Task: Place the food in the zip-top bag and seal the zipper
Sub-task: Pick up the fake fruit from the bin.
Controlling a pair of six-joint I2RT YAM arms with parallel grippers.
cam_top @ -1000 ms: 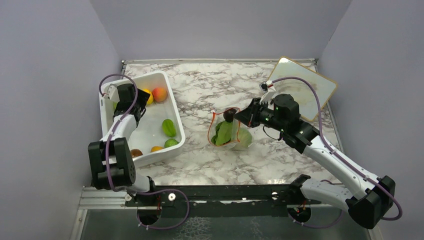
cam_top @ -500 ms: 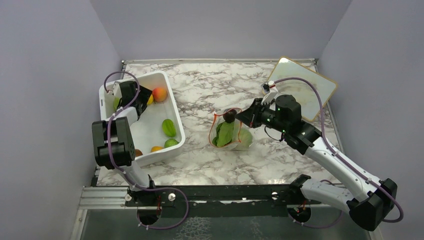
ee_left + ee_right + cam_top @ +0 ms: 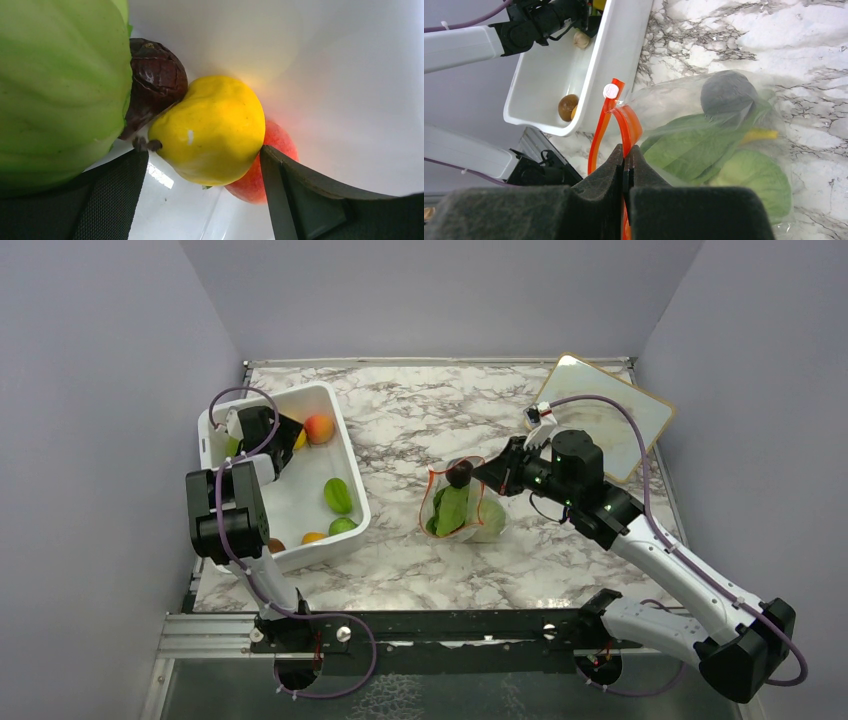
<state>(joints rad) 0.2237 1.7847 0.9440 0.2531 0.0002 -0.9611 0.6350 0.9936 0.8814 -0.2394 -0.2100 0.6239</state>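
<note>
The clear zip-top bag [image 3: 462, 508] lies mid-table with green leafy food and a dark brown fruit [image 3: 460, 473] inside. My right gripper [image 3: 480, 473] is shut on the red-orange zipper [image 3: 620, 127] at the bag's mouth [image 3: 626, 161], holding it up. My left gripper [image 3: 283, 436] is open, low in the far corner of the white tub [image 3: 352, 480]. Its fingers [image 3: 112, 197] flank a yellow fruit [image 3: 210, 130] without squeezing it. A red-orange peach [image 3: 280, 147], a dark brown fruit [image 3: 152, 80] and a large green vegetable [image 3: 55, 85] crowd round it.
The tub also holds two green fruits [image 3: 338, 495], a small orange one [image 3: 313, 537] and a brown one [image 3: 273, 545]. A wood-framed board [image 3: 605, 415] leans at the back right. Grey walls close in three sides.
My left arm has swung further into the tub's far corner, bringing the gripper up to the yellow fruit. The right gripper has held the zipper almost still.
</note>
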